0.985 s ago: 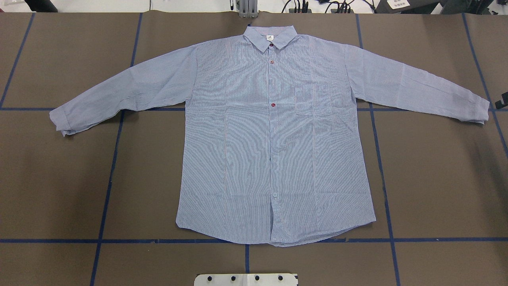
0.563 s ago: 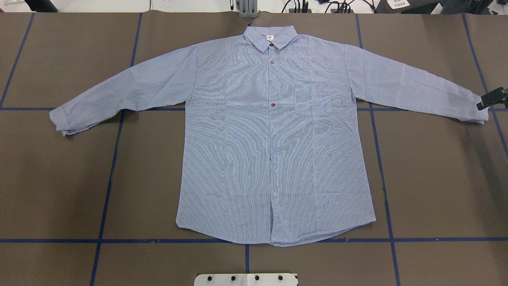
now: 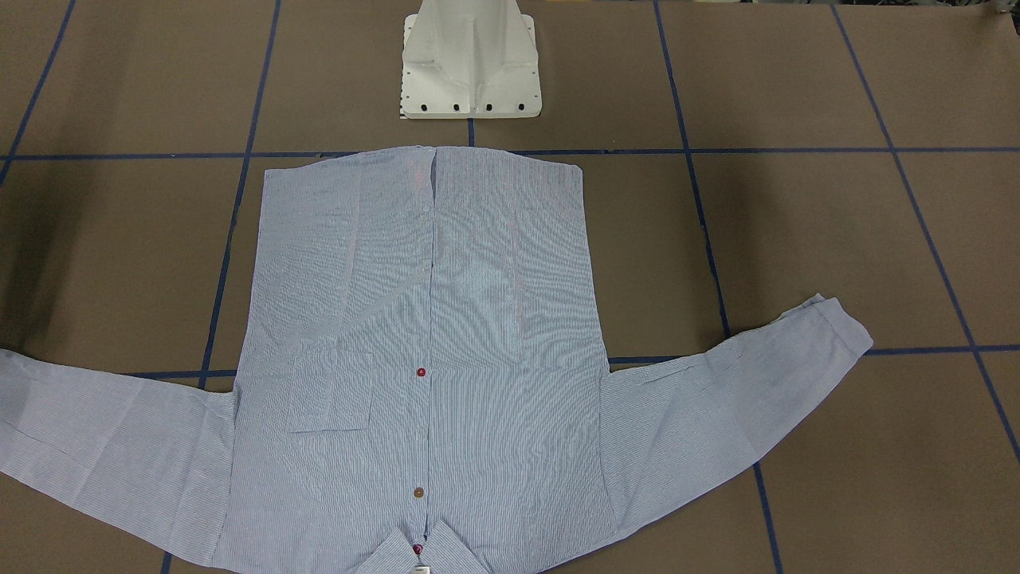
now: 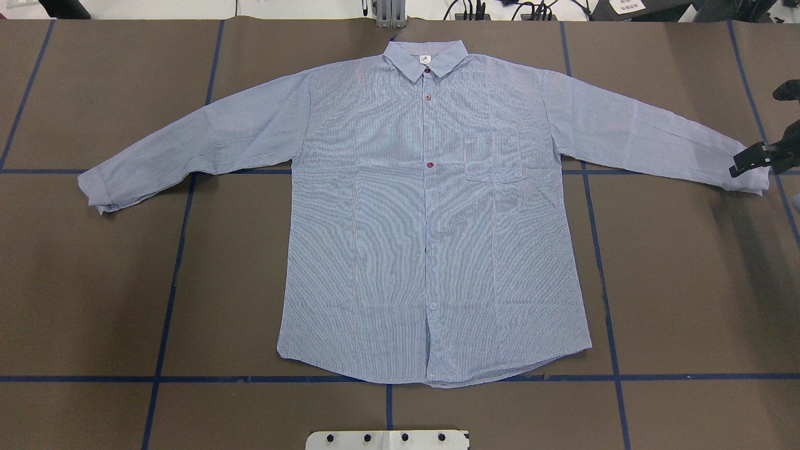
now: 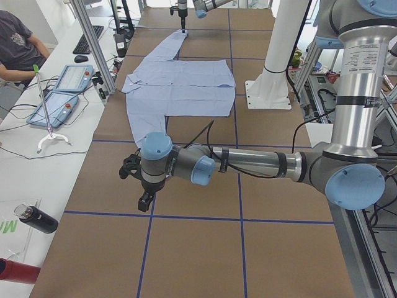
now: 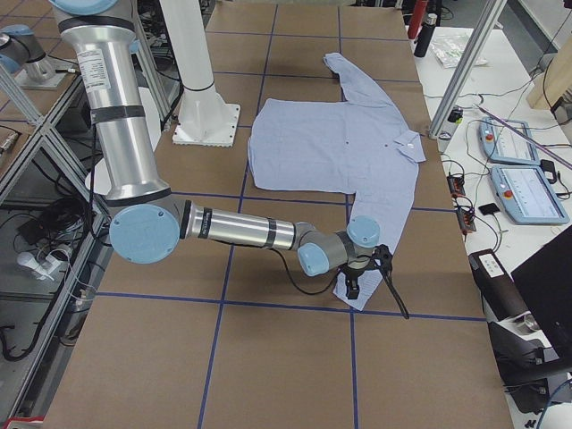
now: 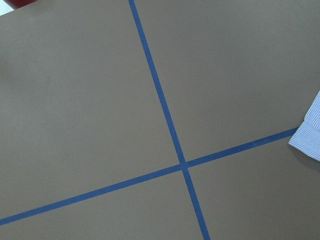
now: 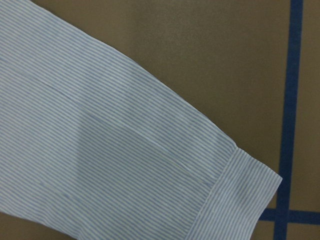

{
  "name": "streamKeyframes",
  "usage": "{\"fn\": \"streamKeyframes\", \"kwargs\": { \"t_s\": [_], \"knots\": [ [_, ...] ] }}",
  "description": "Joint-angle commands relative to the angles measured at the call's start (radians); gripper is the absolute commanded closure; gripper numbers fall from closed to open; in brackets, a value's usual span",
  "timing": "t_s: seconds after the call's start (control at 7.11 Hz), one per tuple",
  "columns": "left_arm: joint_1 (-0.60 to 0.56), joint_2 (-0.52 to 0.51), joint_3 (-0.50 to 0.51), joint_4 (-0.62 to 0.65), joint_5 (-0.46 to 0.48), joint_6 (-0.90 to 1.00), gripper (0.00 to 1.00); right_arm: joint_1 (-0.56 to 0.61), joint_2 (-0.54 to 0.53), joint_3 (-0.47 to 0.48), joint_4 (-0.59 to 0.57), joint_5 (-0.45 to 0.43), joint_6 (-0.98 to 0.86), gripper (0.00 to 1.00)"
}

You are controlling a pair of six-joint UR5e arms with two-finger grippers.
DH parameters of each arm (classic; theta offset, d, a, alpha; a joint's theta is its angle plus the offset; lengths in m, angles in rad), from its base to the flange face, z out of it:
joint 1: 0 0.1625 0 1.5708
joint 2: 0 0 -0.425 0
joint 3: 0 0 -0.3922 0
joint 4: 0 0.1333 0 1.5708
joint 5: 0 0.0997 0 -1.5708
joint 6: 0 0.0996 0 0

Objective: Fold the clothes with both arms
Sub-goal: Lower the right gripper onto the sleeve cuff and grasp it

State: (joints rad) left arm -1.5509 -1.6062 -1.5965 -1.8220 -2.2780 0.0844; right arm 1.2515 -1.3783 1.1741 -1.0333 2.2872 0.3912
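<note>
The striped blue shirt [image 4: 431, 219] lies spread flat and face up in the middle of the brown table [image 4: 687, 281], buttoned, collar [image 4: 426, 57] away from the robot, both sleeves out to the sides. Nothing is folded yet, so this looks like the very opening: the reach for the sleeves. The right gripper [image 4: 745, 165] hangs right over the right-hand cuff [image 4: 753, 182], and its wrist camera shows mostly the striped sleeve, with that cuff's band at the lower right. Are its fingers parted or closed? Parted, wide open. On the other side, the left gripper [image 5: 144, 200] sits above bare table, short of the left-hand cuff [image 4: 94, 190]. Its wrist camera catches only a corner of that cuff at the frame's edge, beside a blue tape cross [image 7: 183, 165], and its fingers are wide open too. Next, I'd say, the left needs to get over its cuff. Then both drop, pinch the cuffs cleanly and carry the sleeves inward across the body.
</note>
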Motion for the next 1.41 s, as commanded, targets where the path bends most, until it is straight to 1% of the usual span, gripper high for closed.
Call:
{"fn": "streamKeyframes", "kwargs": {
  "t_s": [0.0,0.56,0.7,0.98,1.13,1.27],
  "knots": [
    [0.0,0.0,0.0,0.0,0.0,0.0,0.0,-0.003,0.001,-0.025,-0.002,0.0,0.001,0.0],
    [0.0,-0.001,0.0,0.001,0.0,0.0,0.0,-0.003,-0.002,-0.044,-0.005,0.003,0.003,0.01],
    [0.0,-0.004,0.0,0.001,0.0,0.0,0.0,-0.003,-0.005,-0.045,-0.005,0.006,0.003,0.04],
    [0.0,-0.006,0.0,0.001,0.0,0.0,0.0,-0.003,-0.007,-0.047,-0.007,0.008,0.003,0.19],
    [0.0,-0.006,-0.002,0.001,0.0,0.0,0.0,-0.001,-0.007,-0.05,-0.007,0.009,0.003,0.22],
    [0.0,-0.008,-0.002,0.001,0.0,0.0,0.0,-0.003,-0.008,-0.051,-0.008,0.008,0.003,0.23]
  ]
}}
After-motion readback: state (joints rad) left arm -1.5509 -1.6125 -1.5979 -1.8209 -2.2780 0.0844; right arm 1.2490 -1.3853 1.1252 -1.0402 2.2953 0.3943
